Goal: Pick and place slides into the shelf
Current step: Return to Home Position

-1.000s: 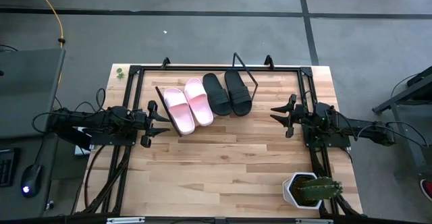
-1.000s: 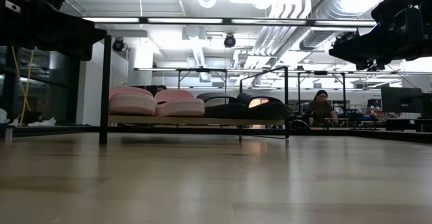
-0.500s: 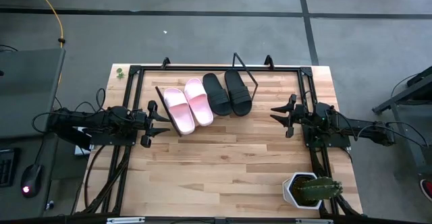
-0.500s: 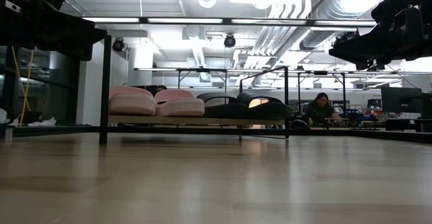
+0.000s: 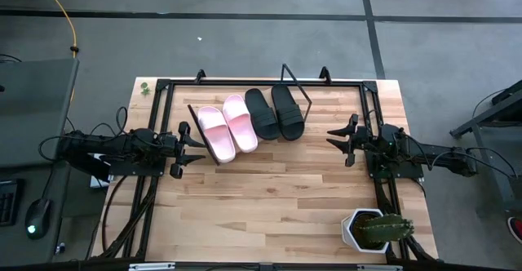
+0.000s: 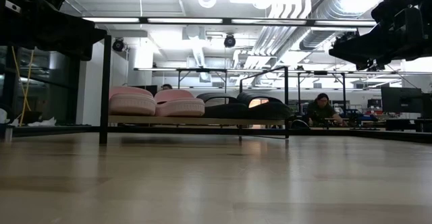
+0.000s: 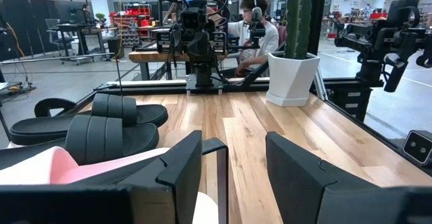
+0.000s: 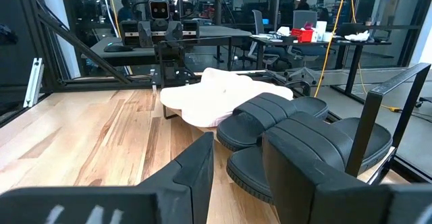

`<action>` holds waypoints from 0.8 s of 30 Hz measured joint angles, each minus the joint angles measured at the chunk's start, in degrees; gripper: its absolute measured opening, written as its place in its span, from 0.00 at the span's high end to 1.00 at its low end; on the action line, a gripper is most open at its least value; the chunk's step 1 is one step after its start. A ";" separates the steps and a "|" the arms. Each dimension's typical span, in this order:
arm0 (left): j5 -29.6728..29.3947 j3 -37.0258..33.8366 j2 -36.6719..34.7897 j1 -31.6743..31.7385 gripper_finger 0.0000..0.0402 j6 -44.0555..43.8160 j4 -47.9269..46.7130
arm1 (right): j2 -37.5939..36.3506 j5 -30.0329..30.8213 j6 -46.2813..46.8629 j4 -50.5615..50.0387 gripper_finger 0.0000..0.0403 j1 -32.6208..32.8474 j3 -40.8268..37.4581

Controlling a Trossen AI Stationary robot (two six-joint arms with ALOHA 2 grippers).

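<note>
free: middle of light wooden bench (image 5: 269, 197) | far side: tilted wooden shelf (image 6: 196, 121) with rubber slides (image 5: 241, 124) | near-right corner: white-potted green cactus (image 5: 382, 229)

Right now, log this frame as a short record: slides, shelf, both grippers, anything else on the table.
pink slides: two, side by side on the shelf, on the left arm's side
black slides: two, side by side on the shelf, next to the pink pair
shelf: holds all four slides
left gripper: open, empty, at the left side of the table
right gripper: open, empty, at the right side
other: potted cactus at the corner by the right arm
</note>
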 joint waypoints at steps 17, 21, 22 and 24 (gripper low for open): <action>0.00 0.00 0.02 0.00 0.63 0.00 0.00 | 0.00 0.02 -0.01 0.01 0.71 0.00 0.00; 0.00 -0.01 0.01 0.01 0.63 0.00 0.00 | 0.00 0.02 -0.02 0.00 0.71 -0.01 0.00; 0.00 0.01 0.00 0.00 0.63 0.00 0.00 | 0.00 0.01 -0.02 0.02 0.71 -0.01 0.00; 0.00 0.00 0.00 0.02 0.63 -0.01 0.00 | 0.00 0.02 -0.02 0.02 0.71 -0.01 0.00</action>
